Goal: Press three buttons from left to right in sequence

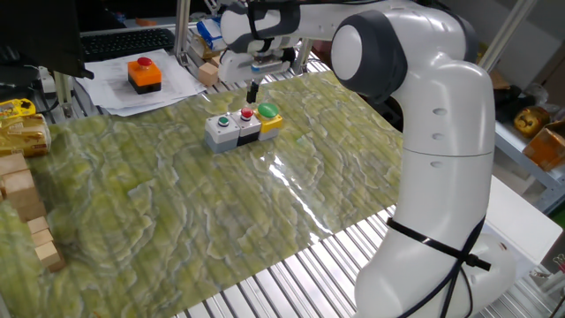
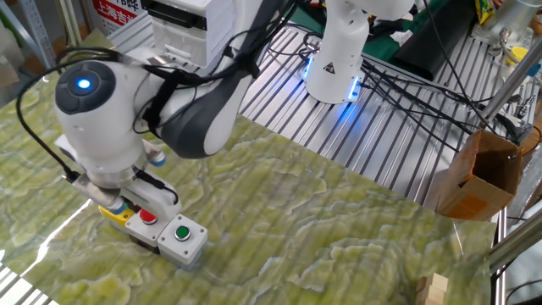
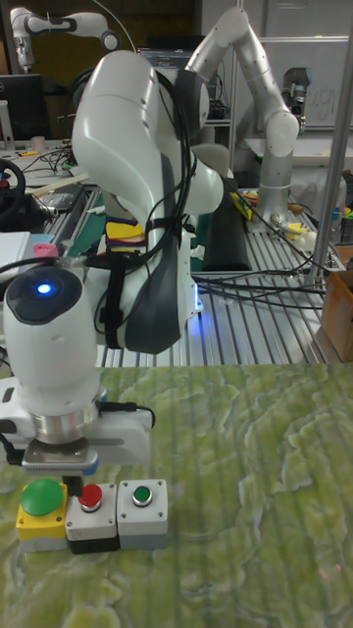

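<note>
The three buttons stand as a joined row on the green mat: a grey box with a small green button (image 1: 222,123), a black box with a red button (image 1: 246,116), and a yellow box with a green dome (image 1: 267,112). My gripper (image 1: 252,91) points down just above and behind the red button, not touching it, with its dark fingertips together as one narrow tip. In the tall fixed view the gripper (image 3: 75,483) hangs between the dome (image 3: 41,497) and the red button (image 3: 90,497). In the other fixed view my wrist hides most of the yellow box (image 2: 113,213).
A red button on an orange and black box (image 1: 144,73) sits on papers at the back left. Wooden blocks (image 1: 26,208) line the left edge, and more blocks (image 1: 216,69) lie behind the row. A cardboard box (image 2: 478,174) and a second robot base (image 2: 337,55) stand off the mat.
</note>
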### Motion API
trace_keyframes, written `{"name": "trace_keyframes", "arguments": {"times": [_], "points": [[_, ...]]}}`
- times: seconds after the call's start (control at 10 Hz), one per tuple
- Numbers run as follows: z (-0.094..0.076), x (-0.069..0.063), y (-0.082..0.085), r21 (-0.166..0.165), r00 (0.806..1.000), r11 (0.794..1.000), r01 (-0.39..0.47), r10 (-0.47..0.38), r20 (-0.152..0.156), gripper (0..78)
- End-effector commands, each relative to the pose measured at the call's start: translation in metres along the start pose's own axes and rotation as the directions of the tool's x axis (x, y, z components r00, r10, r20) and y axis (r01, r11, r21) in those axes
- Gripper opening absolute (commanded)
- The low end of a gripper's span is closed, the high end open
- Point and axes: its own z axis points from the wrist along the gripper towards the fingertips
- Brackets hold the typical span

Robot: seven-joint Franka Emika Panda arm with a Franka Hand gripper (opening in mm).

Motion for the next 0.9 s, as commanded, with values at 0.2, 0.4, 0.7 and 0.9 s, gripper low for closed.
{"name": "trace_keyframes", "arguments": {"times": [0.2,0.4,0.7,0.9], "points": [[0.013,-0.001,0.008,-0.003,1.000,1.000,-0.010,0.010,0.011,0.0],[0.036,0.001,0.014,-0.004,0.999,1.000,-0.014,0.014,0.035,0.0],[0.064,0.004,0.019,-0.005,0.997,1.000,-0.020,0.020,0.075,0.0],[0.063,0.005,0.018,-0.005,0.997,1.000,-0.018,0.019,0.069,0.0]]}}
